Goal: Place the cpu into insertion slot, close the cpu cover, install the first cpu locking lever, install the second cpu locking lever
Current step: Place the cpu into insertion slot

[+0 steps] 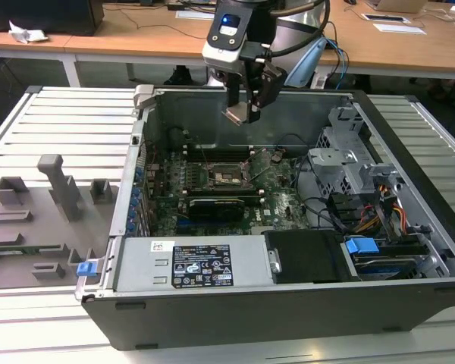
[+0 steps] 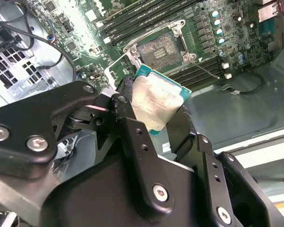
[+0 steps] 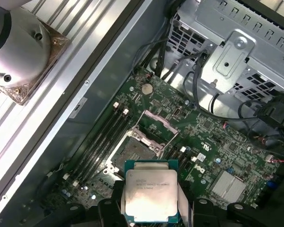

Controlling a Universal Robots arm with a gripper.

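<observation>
My gripper (image 1: 246,106) hangs above the open computer case, shut on the cpu (image 1: 238,114), a flat square chip with a silvery top. In both wrist views the cpu (image 3: 150,194) (image 2: 156,99) sits clamped between the black fingers (image 2: 126,90). The insertion slot (image 1: 229,176) lies below on the green motherboard, and its dark pin field (image 3: 134,151) (image 2: 162,48) is uncovered. The cpu cover (image 3: 156,118) stands raised open at one edge of the slot. The chip is well above the slot and touches nothing else.
Memory slots (image 3: 102,139) flank the socket. A long black graphics card (image 1: 216,206) lies in front of it. A metal drive cage (image 1: 341,159) with cables fills the exterior view's right, and a power supply (image 1: 189,262) spans the front. A grey fixture board (image 1: 38,220) lies outside the case.
</observation>
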